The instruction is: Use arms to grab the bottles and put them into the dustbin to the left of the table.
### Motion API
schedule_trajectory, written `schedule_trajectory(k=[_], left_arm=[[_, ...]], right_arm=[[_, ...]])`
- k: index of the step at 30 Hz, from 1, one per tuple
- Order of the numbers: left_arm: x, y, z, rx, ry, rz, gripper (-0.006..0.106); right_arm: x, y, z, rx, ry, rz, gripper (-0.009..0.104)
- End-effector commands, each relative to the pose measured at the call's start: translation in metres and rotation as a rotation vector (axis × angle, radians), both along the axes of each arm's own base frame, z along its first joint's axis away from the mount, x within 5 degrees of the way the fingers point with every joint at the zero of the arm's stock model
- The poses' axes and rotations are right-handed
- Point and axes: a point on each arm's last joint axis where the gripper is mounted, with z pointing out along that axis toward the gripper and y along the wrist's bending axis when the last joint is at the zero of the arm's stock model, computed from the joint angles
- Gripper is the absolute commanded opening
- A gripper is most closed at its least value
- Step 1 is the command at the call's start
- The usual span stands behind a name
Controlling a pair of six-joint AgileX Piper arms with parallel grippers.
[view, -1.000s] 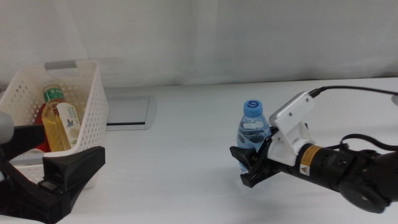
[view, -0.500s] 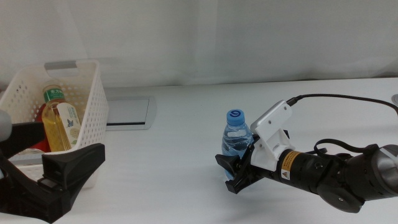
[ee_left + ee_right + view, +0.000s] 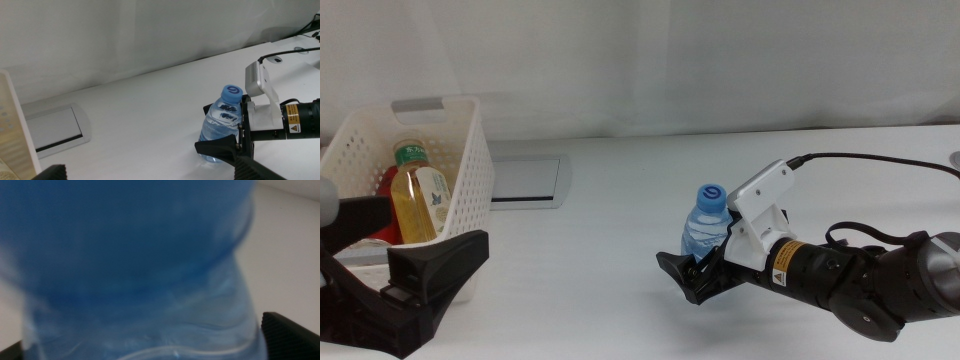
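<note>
Out on the open table (image 3: 620, 210), well right of the dustbin (image 3: 470, 160) at its left edge, the water bottle (image 3: 705, 228) leans leftward, pinched low between the right gripper's (image 3: 692, 272) jaws, while the left gripper (image 3: 420, 280) waits beside the dustbin, its spread indiscernible.

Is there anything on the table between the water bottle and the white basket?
Nothing visible: bare table lies between the water bottle, held in the right tool, and the basket. The left tool waits beside the basket's front.
</note>
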Motion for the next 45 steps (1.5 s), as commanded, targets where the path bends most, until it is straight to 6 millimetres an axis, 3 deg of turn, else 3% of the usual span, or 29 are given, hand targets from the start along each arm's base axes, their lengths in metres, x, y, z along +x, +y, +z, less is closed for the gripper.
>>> schedule_trajectory(k=[1,5,15,21,26,28,33,35,36,38,45], left_arm=[[-0.001,-0.001,0.000,-0.014,-0.011,-0.011,0.086],[-0.001,-0.001,0.000,-0.014,-0.011,-0.011,0.086],[-0.001,-0.001,0.001,-0.017,-0.018,-0.009,0.086],[0.000,-0.001,0.003,-0.028,-0.042,-0.006,0.086],[0.000,-0.001,0.003,-0.029,-0.044,-0.006,0.086],[0.000,-0.001,0.003,-0.029,-0.044,-0.006,0.086],[0.000,-0.001,0.003,-0.029,-0.044,-0.006,0.086],[0.000,-0.001,0.003,-0.029,-0.044,-0.006,0.086],[0.000,-0.001,0.003,-0.029,-0.044,-0.006,0.086],[0.000,-0.001,0.003,-0.029,-0.044,-0.006,0.086],[0.002,-0.002,0.004,0.003,-0.075,-0.021,0.086]], right_arm=[[0.001,0.001,0.002,0.012,-0.002,-0.011,0.103],[0.000,0.000,0.009,0.007,-0.008,-0.015,0.103],[-0.012,-0.017,0.068,-0.063,-0.025,-0.058,0.103],[-0.029,-0.037,0.106,-0.122,-0.017,-0.120,0.103],[-0.046,-0.063,0.132,-0.190,0.019,-0.195,0.103],[-0.053,-0.085,0.153,-0.161,0.009,-0.280,0.103],[-0.063,-0.136,0.181,-0.098,-0.037,-0.481,0.103],[-0.073,-0.154,0.186,-0.087,-0.055,-0.551,0.103],[-0.090,-0.172,0.190,-0.079,-0.078,-0.622,0.103],[-0.105,-0.183,0.190,-0.071,-0.093,-0.666,0.103],[-0.160,-0.200,0.172,0.015,-0.155,-0.712,0.103]])
